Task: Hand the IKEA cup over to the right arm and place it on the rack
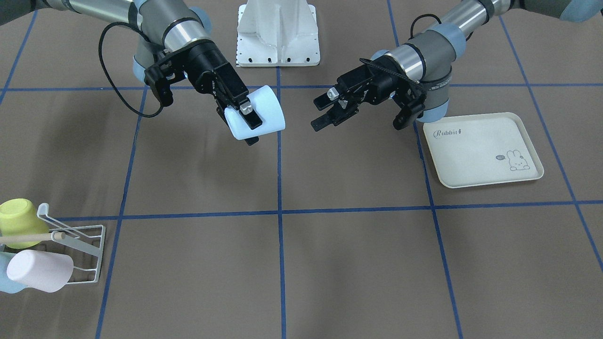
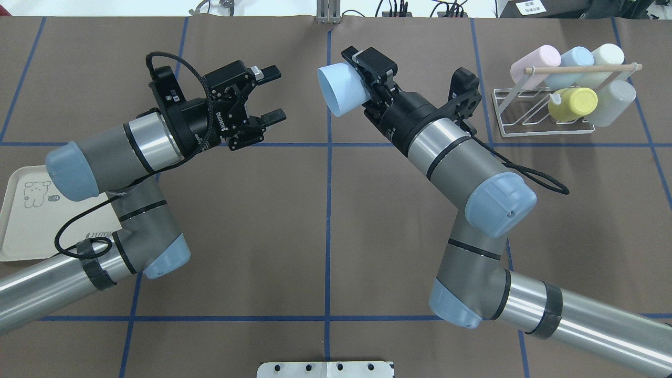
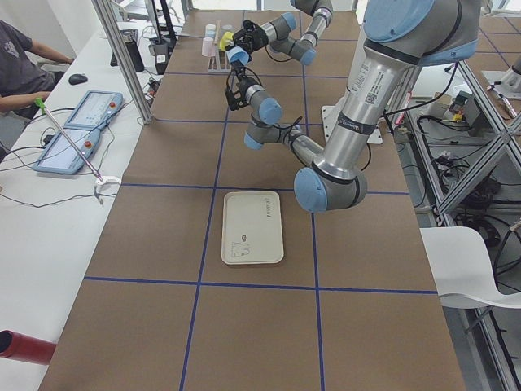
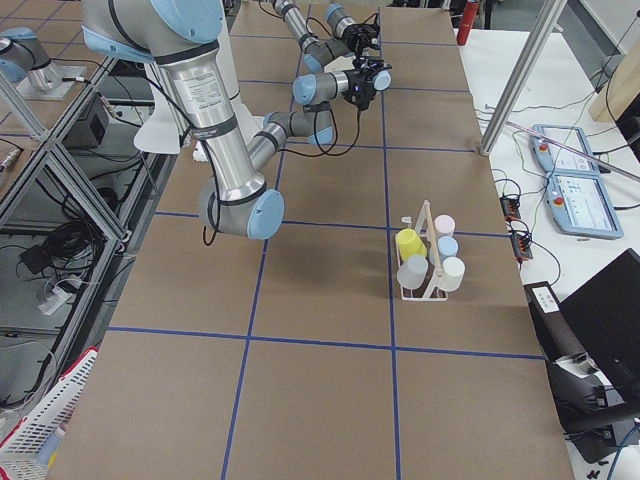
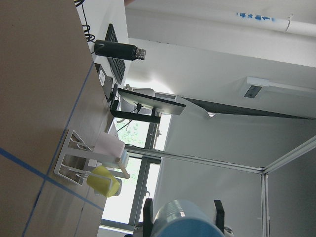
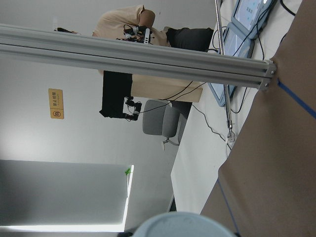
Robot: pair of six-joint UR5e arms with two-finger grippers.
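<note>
**Blue cup aloft in the right gripper, mid-table**

I see the right gripper (image 1: 250,126) clamped on the pale IKEA cup (image 2: 338,89), held clear of the table. The cup's mouth is turned toward the left gripper (image 2: 274,94), whose fingers stand apart nearby. Below lies the brown table (image 2: 325,220), gridded with blue tape; a white desk (image 3: 49,212) flanks it. The rack (image 2: 512,113), at the robot's right end, carries five cups. The cream tray (image 1: 471,160) lies at the left end.

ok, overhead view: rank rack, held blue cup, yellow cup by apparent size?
1. rack
2. blue cup
3. yellow cup
The two cups look nearly alike. The blue one is held up nearer the camera, so their order is unsure.
</note>
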